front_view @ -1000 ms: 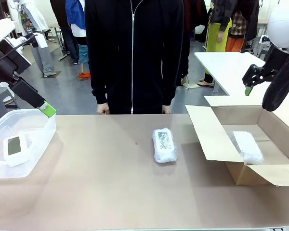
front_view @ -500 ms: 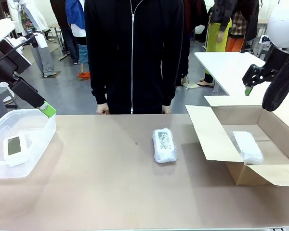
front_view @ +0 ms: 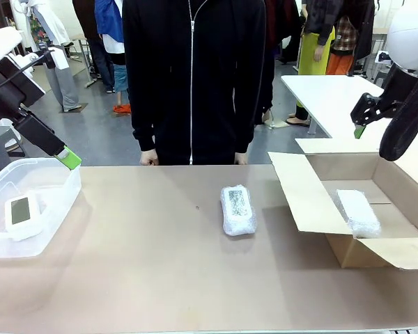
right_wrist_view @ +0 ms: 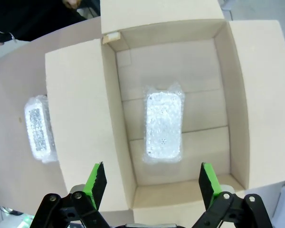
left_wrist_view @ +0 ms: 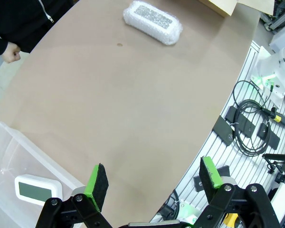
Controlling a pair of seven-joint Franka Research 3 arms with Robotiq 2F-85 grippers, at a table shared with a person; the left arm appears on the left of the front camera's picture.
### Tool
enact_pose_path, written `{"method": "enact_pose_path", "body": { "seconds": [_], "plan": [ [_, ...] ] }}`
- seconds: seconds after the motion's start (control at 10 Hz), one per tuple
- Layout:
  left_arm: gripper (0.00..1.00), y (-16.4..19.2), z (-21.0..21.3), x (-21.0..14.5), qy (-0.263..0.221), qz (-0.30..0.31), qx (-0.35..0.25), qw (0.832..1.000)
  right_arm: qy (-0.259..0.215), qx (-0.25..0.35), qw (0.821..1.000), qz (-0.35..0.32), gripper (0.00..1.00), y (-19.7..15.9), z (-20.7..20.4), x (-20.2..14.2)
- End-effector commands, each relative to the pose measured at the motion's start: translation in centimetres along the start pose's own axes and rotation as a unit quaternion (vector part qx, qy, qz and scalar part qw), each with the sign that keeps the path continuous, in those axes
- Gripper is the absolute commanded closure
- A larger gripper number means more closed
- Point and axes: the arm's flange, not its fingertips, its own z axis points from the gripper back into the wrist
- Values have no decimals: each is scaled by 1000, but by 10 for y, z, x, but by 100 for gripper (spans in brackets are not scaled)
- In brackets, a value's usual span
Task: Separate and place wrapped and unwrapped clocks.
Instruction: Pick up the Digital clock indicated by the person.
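A bubble-wrapped clock (front_view: 237, 209) with a dark speckled panel lies at the table's middle; the same bundle (left_wrist_view: 152, 22) (right_wrist_view: 38, 129) appears in both wrist views. A second wrapped clock (front_view: 357, 211) (right_wrist_view: 164, 124) rests inside the open cardboard box (front_view: 313, 202) (right_wrist_view: 76, 118) at right. The bare white clock (front_view: 20, 212) (left_wrist_view: 36, 189) with a grey-green screen lies in the clear plastic bin (front_view: 56, 202) (left_wrist_view: 4, 152) at left. My left gripper (left_wrist_view: 154, 178) hangs open high by the bin's far right corner, one green fingertip (front_view: 69, 158) showing. My right gripper (right_wrist_view: 150, 183) is open, well above the box.
A person in a black zip jacket (front_view: 192, 76) stands at the far edge, hands (front_view: 149, 158) down by the table. The box flaps (front_view: 305, 191) spread outward. Cables and brackets (left_wrist_view: 249, 128) sit beyond the table's near edge. Bare tabletop (front_view: 146, 250) lies between bin and box.
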Motion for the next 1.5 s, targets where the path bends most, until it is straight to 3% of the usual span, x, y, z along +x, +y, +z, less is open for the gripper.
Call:
{"method": "enact_pose_path", "body": {
  "seconds": [0.0, 0.1, 0.2, 0.3, 0.4, 0.8, 1.0, 1.4],
  "plan": [
    [0, 0, 0, 0, -1, 1, -2, 1000, 1, 10, 1000, 0, 0, -1, 1, 0],
    [0, 0, 0, 0, -1, 1, -2, 1000, 0, 0, 1000, 0, 0, 0, 0, 0],
    [0, 0, 0, 0, -1, 1, -2, 1000, 18, 104, 992, 73, 0, 3, -10, -4],
    [0, 0, 0, 0, -1, 1, -2, 1000, 24, 191, 970, 146, 0, 23, -13, -11],
    [0, 0, 0, 0, -1, 1, -2, 1000, 20, 239, 951, 194, 0, 42, -10, -13],
    [0, 0, 0, 0, -1, 1, -2, 1000, -43, 344, 873, 342, 0, 114, 26, -39],
    [0, 0, 0, 0, -1, 1, -2, 1000, -58, 348, 842, 407, 0, 137, 38, -44],
    [0, 0, 0, 0, -1, 1, -2, 1000, -55, 291, 817, 494, 0, 161, 59, -70]
  ]
}}
